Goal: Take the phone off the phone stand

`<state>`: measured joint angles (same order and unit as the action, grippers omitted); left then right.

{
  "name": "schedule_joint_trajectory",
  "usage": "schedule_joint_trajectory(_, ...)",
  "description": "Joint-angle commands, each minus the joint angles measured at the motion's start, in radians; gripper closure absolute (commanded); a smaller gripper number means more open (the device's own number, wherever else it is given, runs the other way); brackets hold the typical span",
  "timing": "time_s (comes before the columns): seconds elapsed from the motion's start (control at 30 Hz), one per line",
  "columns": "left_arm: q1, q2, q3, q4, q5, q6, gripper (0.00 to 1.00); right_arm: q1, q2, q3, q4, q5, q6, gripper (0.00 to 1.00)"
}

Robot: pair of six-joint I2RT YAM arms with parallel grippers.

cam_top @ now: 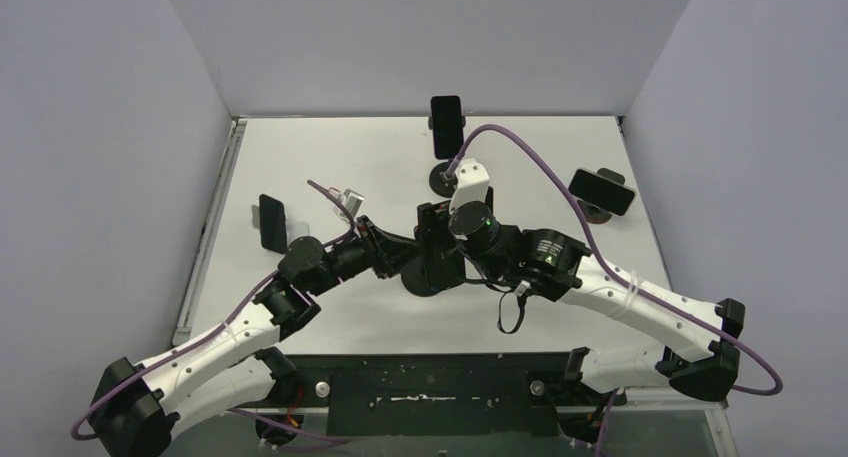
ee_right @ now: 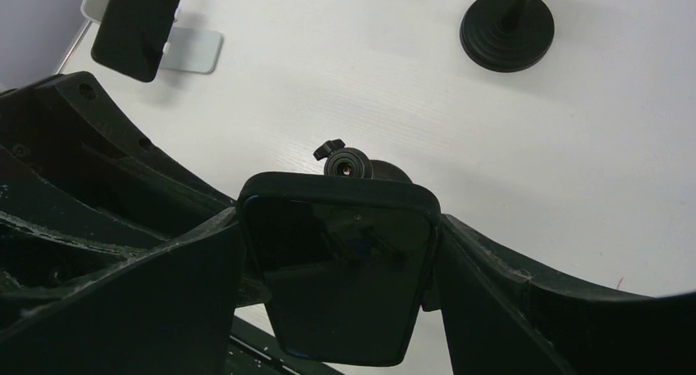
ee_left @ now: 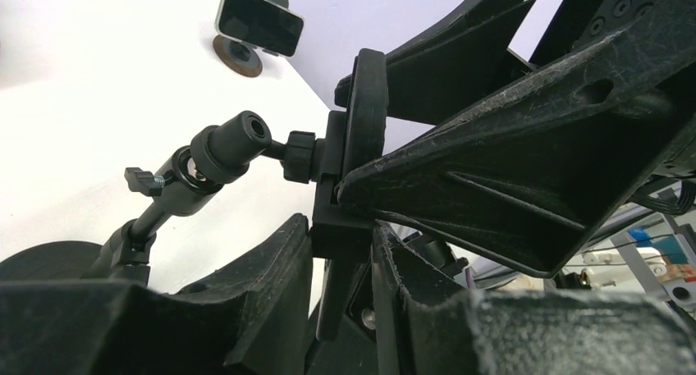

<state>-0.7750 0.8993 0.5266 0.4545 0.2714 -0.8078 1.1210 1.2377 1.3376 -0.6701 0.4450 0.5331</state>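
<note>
The black phone (cam_top: pixel 433 229) sits in the cradle of the middle phone stand (cam_top: pixel 428 277), whose round base is on the white table. My right gripper (cam_top: pixel 441 239) is shut on the phone. In the right wrist view the phone (ee_right: pixel 341 293) fills the gap between my right gripper's (ee_right: pixel 338 268) fingers (ee_right: pixel 189 301), with the stand's knob (ee_right: pixel 345 163) behind it. My left gripper (cam_top: pixel 402 249) comes from the left. In the left wrist view my left gripper (ee_left: pixel 343 231) is shut on the stand's cradle bracket (ee_left: pixel 332 190), beside its ball-joint arm (ee_left: pixel 230 145).
Three other phones on stands are around: one at the back centre (cam_top: pixel 446 122), one at the right (cam_top: pixel 602 190), one at the left (cam_top: pixel 271 222). The left one also shows in the right wrist view (ee_right: pixel 135 26). Grey walls enclose the table on three sides.
</note>
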Motion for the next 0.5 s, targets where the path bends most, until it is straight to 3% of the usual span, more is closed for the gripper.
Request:
schedule_joint_trajectory(0.0, 0.019, -0.021, -0.036, 0.094, 0.032, -0.036, 0.91, 0.009, -0.048, -0.014, 0.044, 0.004, 0.009, 0.59)
schedule_joint_trajectory(0.13, 0.031, -0.002, -0.092, 0.223, 0.071, -0.106, 1.00, 0.007, -0.057, -0.029, 0.055, -0.003, 0.017, 0.61)
schedule_joint_trajectory(0.47, 0.049, 0.061, -0.182, 0.442, 0.085, -0.226, 1.00, 0.003, -0.075, -0.068, 0.085, -0.028, 0.034, 0.74)
